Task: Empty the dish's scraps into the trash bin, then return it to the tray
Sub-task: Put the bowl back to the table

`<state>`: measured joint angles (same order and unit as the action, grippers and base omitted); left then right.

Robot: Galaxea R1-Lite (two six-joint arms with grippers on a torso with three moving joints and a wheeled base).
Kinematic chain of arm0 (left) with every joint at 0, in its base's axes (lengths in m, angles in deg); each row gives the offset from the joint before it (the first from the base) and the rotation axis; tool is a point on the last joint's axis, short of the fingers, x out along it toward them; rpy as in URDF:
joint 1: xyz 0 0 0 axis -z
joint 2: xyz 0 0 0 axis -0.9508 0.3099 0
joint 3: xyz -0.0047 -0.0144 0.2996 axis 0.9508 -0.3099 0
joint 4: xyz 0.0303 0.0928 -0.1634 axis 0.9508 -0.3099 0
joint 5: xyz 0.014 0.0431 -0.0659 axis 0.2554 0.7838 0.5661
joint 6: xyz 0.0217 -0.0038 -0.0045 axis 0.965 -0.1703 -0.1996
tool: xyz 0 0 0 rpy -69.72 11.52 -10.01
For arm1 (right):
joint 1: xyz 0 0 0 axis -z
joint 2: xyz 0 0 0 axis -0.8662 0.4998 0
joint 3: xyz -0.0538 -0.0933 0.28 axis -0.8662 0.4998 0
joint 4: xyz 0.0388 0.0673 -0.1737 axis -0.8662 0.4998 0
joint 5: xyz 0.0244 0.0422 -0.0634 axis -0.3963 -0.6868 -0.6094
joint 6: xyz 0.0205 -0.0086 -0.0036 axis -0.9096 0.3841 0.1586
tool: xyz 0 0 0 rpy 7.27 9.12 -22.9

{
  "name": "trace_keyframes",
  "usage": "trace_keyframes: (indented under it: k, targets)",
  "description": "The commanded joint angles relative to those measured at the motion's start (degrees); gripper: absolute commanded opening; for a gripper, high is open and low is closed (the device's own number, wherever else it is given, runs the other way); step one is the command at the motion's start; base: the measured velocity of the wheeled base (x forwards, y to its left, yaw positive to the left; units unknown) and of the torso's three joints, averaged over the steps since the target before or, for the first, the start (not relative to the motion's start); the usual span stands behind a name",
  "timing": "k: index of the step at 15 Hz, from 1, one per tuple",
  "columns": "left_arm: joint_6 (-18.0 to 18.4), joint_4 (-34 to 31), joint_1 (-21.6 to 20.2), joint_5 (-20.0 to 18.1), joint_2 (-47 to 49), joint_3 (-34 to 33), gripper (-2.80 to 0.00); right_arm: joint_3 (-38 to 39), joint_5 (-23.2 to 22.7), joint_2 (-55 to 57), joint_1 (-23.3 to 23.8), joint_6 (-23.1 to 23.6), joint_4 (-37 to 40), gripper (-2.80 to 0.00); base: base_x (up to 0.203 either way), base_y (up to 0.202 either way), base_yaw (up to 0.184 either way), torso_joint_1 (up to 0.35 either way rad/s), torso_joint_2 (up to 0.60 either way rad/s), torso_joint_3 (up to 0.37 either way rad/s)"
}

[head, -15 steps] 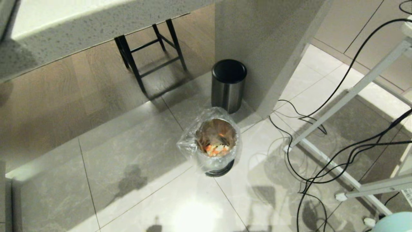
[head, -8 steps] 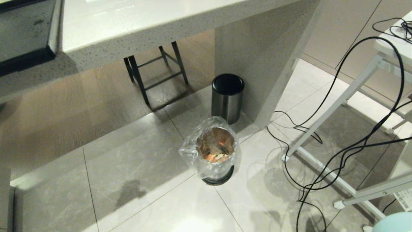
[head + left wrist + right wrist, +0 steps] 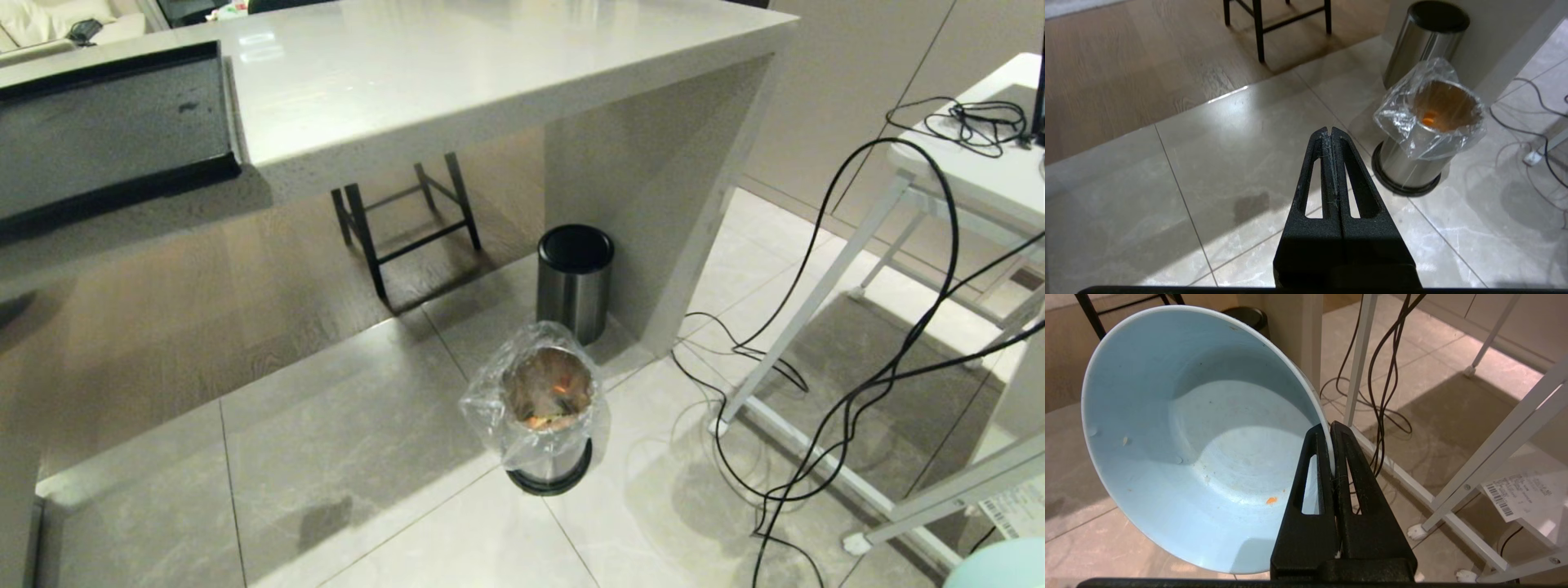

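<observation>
While the right gripper (image 3: 1331,426) pinches the pale-blue bowl (image 3: 1200,433) by its rim, the scraps (image 3: 549,420) lie in the bagged trash bin (image 3: 545,408); the left gripper (image 3: 1331,132) is empty, fingers together.

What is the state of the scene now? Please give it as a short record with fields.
dish: pale-blue bowl, tilted, nearly empty, few crumbs inside
right gripper: shut on the dish's rim
left gripper: shut, empty, above the floor
trash bin: on the floor, bag-lined, scraps inside
second bin: black lid, behind the trash bin
tray: black, on the counter
step left: return dish to tray
</observation>
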<state>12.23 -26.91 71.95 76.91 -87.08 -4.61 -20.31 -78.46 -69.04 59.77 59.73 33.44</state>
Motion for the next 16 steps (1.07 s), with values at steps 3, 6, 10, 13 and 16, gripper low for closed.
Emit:
trace_keyframes:
  k: [3, 6, 10, 13, 16]
  targets:
    - [-0.3, 0.01, 0.0, 0.04, 0.06, 0.0, -2.8, 0.0, -0.02, 0.07, -0.02, 0.05, -0.05, -2.8, 0.0, 0.0, 0.0, 0.0, 0.0, 0.198]
    - [-0.38, 0.01, 0.0, 0.04, 0.06, 0.0, -2.8, 0.0, -0.09, 0.07, -0.02, 0.05, -0.05, -2.8, 0.0, 0.0, 0.0, 0.002, 0.0, 0.201]
    - [-0.38, 0.01, 0.0, 0.04, 0.06, 0.0, -2.8, 0.0, -0.09, 0.07, -0.02, -0.04, -0.05, -2.8, 0.0, 0.0, 0.0, 0.001, 0.0, 0.199]
    - [-0.39, 0.01, 0.0, 0.04, 0.06, 0.0, -2.8, 0.0, 0.0, 0.07, -0.02, 0.02, -0.05, -2.8, 0.0, 0.0, 0.0, 0.0, 0.0, 0.0]
    - [-0.38, 0.01, 0.0, 0.04, 0.06, 0.0, -2.8, 0.0, 0.0, 0.07, 0.06, 0.05, -0.05, -2.8, 0.0, 0.0, 0.0, 0.0, 0.0, 0.0]
